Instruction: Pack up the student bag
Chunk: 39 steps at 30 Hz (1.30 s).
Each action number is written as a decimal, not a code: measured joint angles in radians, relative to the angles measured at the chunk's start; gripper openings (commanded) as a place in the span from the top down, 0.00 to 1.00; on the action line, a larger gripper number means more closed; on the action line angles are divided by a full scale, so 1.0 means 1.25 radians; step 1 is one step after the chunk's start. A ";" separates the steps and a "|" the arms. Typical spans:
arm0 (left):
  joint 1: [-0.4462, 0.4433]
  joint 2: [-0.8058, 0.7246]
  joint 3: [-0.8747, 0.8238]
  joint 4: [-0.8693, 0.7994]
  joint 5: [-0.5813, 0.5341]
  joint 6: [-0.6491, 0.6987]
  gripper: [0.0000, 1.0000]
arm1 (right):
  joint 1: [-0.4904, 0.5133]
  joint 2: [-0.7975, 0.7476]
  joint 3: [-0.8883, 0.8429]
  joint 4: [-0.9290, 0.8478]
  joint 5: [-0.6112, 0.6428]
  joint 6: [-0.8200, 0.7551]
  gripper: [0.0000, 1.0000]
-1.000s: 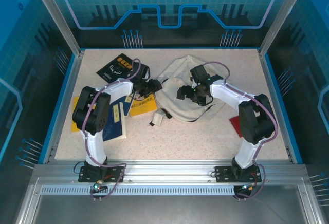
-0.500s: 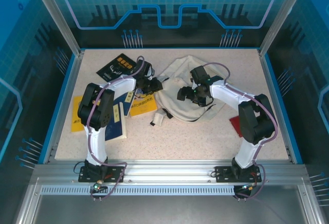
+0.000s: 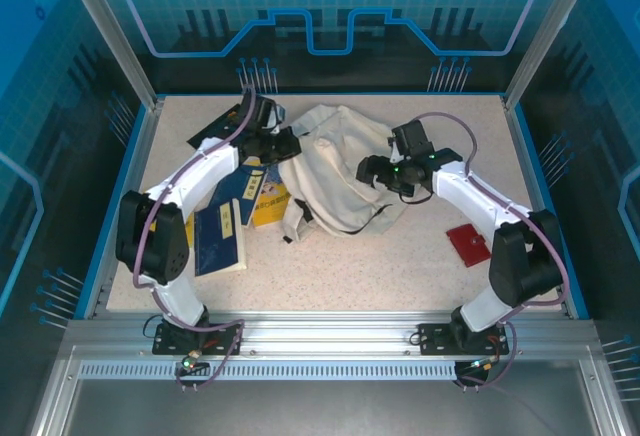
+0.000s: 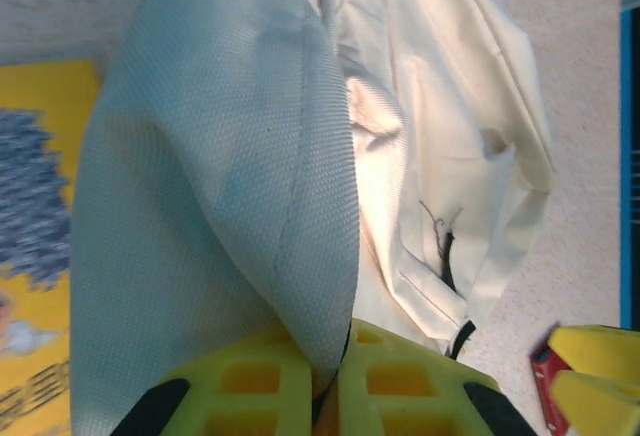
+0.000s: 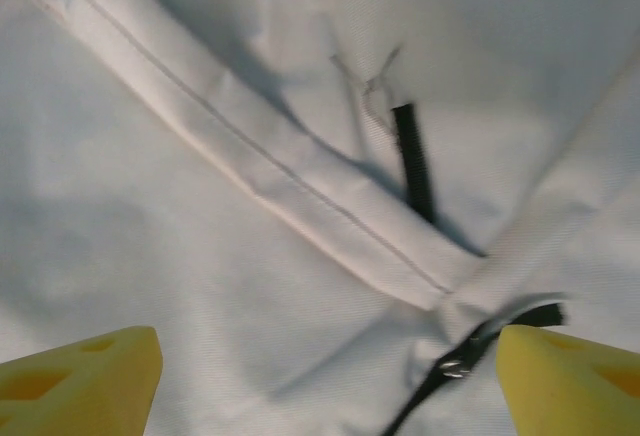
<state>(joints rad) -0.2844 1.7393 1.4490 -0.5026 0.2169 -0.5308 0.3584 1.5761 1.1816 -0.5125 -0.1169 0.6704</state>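
The student bag (image 3: 335, 171), cream-white and crumpled, lies in the middle of the table. My left gripper (image 3: 284, 145) is at its left edge. In the left wrist view the yellow fingers (image 4: 400, 381) are shut on a raised fold of the bag (image 4: 220, 206), the cloth pinched between them (image 4: 335, 381). My right gripper (image 3: 378, 170) hovers over the bag's right side. It is open (image 5: 325, 386), its yellow fingertips (image 5: 80, 376) wide apart above the bag's fabric (image 5: 200, 256), a thin dark strap (image 5: 415, 161) and a small metal buckle (image 5: 458, 364).
A yellow book (image 3: 266, 199) and a blue book (image 3: 220, 238) lie left of the bag, the yellow book (image 4: 35, 256) beside the lifted fold. A black book (image 3: 218, 128) sits at the back left under my left arm. A red flat item (image 3: 468, 244) lies to the right.
My left gripper has shut on the bag's left edge and moved toward the back, pulling the fabric up and left. My right gripper has drifted right and back, still open.
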 measured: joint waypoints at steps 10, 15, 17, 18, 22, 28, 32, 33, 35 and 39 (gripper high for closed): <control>0.059 -0.017 -0.073 -0.081 -0.112 0.005 0.44 | -0.005 0.058 0.002 -0.044 0.001 -0.054 0.28; -0.036 -0.042 -0.077 -0.063 -0.112 0.000 0.47 | -0.010 0.107 0.002 -0.046 -0.008 -0.054 0.36; -0.081 -0.038 -0.077 -0.041 -0.101 -0.014 0.50 | -0.019 0.121 0.002 -0.047 -0.013 -0.048 0.39; -0.103 -0.033 -0.077 -0.026 -0.092 -0.019 0.51 | -0.025 0.128 0.002 -0.045 -0.017 -0.042 0.40; -0.170 0.038 -0.046 0.031 -0.061 -0.052 0.64 | -0.047 0.156 0.002 -0.030 -0.039 -0.019 0.49; -0.232 0.243 0.071 0.121 -0.021 -0.102 0.77 | -0.052 0.203 0.002 -0.010 -0.065 0.019 0.56; -0.249 0.345 0.144 0.150 -0.021 -0.125 0.83 | -0.052 0.215 0.002 -0.008 -0.073 0.040 0.60; -0.250 0.366 0.160 0.156 -0.023 -0.129 0.85 | -0.052 0.216 0.001 -0.006 -0.076 0.044 0.64; -0.250 0.399 0.188 0.155 -0.027 -0.140 0.86 | -0.052 0.216 -0.004 0.001 -0.080 0.052 0.69; -0.250 0.450 0.244 0.144 -0.031 -0.157 0.88 | -0.052 0.219 -0.013 0.006 -0.081 0.061 0.90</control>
<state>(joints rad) -0.5968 2.3024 1.7546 -0.3229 0.1776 -0.7269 0.2935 1.8500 1.1648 -0.5049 -0.2180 0.7464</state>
